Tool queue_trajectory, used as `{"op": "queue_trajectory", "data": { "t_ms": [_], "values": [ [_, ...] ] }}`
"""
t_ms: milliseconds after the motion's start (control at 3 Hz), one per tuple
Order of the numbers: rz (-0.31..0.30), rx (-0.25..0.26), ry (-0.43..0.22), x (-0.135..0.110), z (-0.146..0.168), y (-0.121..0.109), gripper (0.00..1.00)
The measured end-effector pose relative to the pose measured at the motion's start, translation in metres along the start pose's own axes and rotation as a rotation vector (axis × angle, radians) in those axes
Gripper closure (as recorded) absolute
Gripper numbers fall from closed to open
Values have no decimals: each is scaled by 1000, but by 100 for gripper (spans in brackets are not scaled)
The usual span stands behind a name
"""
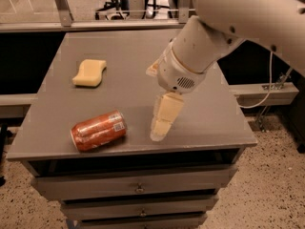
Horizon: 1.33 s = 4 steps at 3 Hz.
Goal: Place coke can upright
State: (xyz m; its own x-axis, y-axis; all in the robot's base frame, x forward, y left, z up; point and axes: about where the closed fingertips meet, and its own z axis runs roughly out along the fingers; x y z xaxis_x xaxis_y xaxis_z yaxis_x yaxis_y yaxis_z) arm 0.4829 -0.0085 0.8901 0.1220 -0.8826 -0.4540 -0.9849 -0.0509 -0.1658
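The can (98,130) is being seen lying on its side near the table's (214,113) front-left edge. The gripper (159,130) is being held near its right, apart; it is wide open.
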Motion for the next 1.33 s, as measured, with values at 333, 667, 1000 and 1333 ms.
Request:
{"op": "queue_trajectory", "data": {
  "t_ms": [333,667,1000,1333],
  "values": [
    [-16,-38,-4,-34,32,6,0],
    [-38,-57,-13,-63,54,12,0],
    [-82,-55,-50,-87,66,19,0],
    [-147,-34,-78,-108,73,26,0]
  ]
}}
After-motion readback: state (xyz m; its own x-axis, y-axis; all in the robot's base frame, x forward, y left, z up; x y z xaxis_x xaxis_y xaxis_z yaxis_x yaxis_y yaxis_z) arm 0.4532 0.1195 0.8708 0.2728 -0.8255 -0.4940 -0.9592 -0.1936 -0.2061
